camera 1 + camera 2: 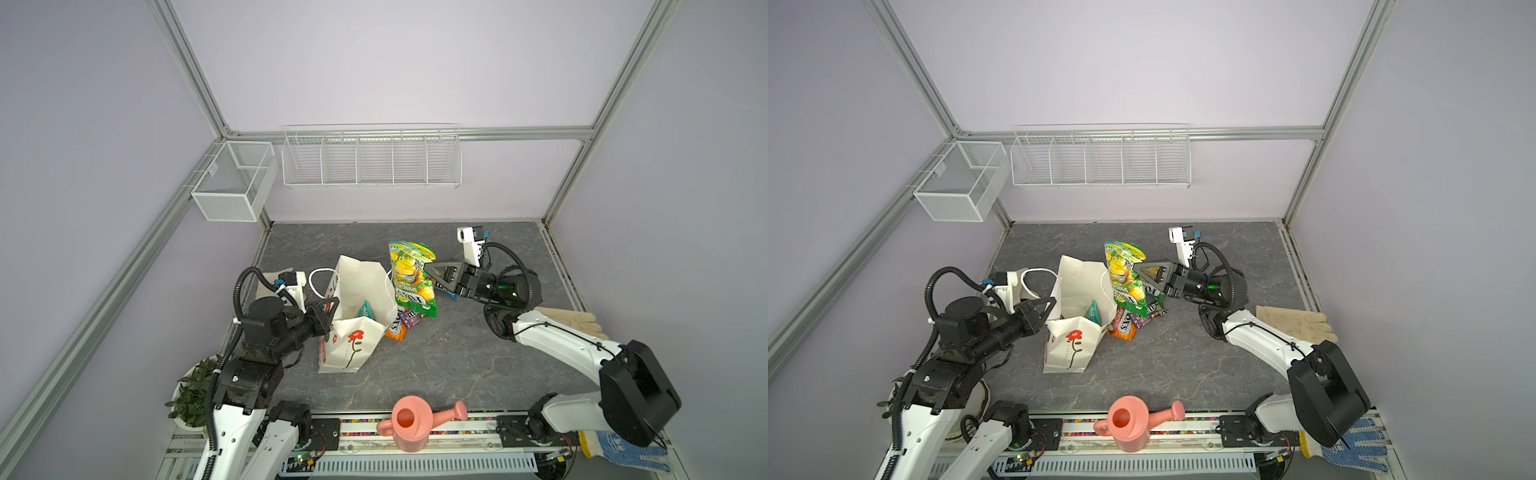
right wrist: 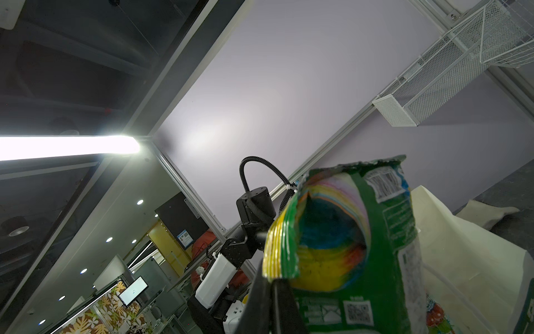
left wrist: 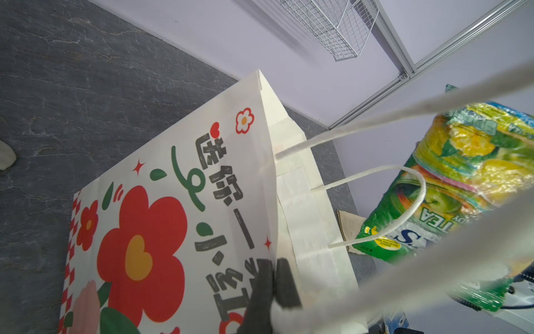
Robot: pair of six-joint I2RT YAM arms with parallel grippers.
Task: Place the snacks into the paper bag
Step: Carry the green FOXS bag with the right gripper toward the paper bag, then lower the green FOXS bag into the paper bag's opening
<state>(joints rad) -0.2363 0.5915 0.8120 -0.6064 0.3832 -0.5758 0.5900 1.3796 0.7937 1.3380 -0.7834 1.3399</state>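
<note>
The paper bag (image 1: 353, 340) (image 1: 1071, 345) stands open left of centre, a red flower on its front. My left gripper (image 1: 328, 307) (image 1: 1044, 309) (image 3: 274, 277) is shut on the bag's left wall at the rim. One teal pack (image 1: 366, 309) (image 1: 1093, 311) lies inside. My right gripper (image 1: 430, 268) (image 1: 1140, 270) (image 2: 273, 279) is shut on a green-yellow FOX'S bag (image 1: 409, 266) (image 1: 1121, 266) (image 2: 361, 260), which hangs upright just right of the paper bag. An orange-purple FOX'S bag (image 1: 397, 328) and a purple M&M's pack (image 1: 411, 318) lie below it.
A pink watering can (image 1: 409, 424) stands at the front edge. A potted plant (image 1: 193, 390) sits front left. Beige gloves (image 1: 569, 320) lie right, behind the right arm, and a blue-dotted glove (image 1: 623, 451) front right. One wire basket hangs on the back wall and one on the left wall.
</note>
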